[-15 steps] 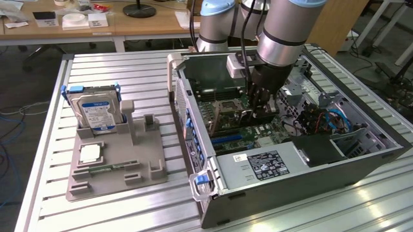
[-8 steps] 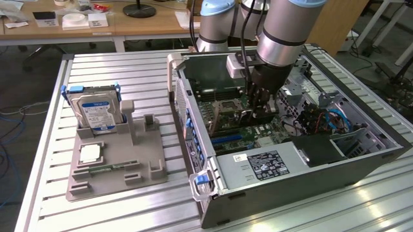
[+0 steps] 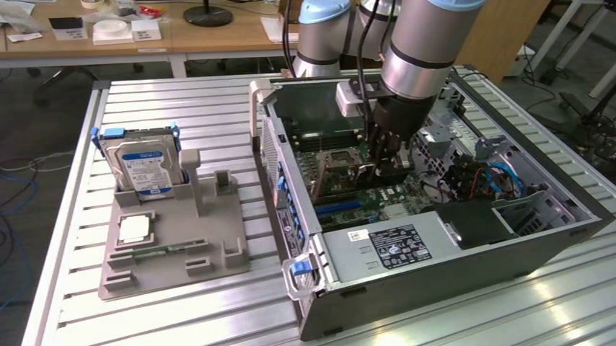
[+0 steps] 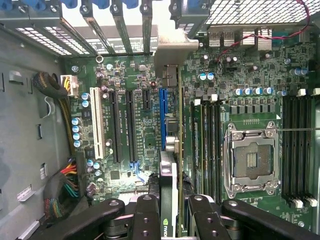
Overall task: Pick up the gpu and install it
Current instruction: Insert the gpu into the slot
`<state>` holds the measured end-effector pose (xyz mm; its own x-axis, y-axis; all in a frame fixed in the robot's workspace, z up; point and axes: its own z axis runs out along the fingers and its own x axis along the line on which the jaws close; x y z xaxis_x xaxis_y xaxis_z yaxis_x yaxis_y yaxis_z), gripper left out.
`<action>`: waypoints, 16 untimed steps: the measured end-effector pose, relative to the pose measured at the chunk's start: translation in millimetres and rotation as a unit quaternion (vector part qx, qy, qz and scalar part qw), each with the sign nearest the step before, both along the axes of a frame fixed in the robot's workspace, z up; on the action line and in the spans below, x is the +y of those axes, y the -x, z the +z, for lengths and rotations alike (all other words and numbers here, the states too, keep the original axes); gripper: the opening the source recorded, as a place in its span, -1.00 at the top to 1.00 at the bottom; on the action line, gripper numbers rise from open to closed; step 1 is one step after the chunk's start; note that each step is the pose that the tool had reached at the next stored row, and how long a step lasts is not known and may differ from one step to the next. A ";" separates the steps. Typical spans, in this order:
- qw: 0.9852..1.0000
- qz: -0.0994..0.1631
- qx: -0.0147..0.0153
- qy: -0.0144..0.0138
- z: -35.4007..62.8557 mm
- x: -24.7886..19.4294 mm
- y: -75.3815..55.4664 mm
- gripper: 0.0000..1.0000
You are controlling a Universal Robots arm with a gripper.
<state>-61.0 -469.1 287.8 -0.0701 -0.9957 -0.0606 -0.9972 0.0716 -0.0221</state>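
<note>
My gripper reaches down into the open computer case, over the green motherboard. In the wrist view the gripper is shut on the gpu, one black finger on each side of it. The card is seen edge-on. Its silvery bracket points toward the slot openings in the case's rear wall. It stands just beside and above the long blue slot on the motherboard. Whether its edge touches a slot I cannot tell.
On the exterior view's left a grey holder tray carries a blue-labelled hard drive, a small white square part and a slim green memory stick. Inside the case are a processor socket, memory slots and cable bundles.
</note>
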 end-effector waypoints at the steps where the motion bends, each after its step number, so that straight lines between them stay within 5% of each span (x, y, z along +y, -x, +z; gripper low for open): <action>1: 1.000 0.000 0.000 0.000 0.0 -0.4 0.0 0.46; 16: 1.000 0.000 0.000 0.000 -1.3 -1.3 3.3 0.46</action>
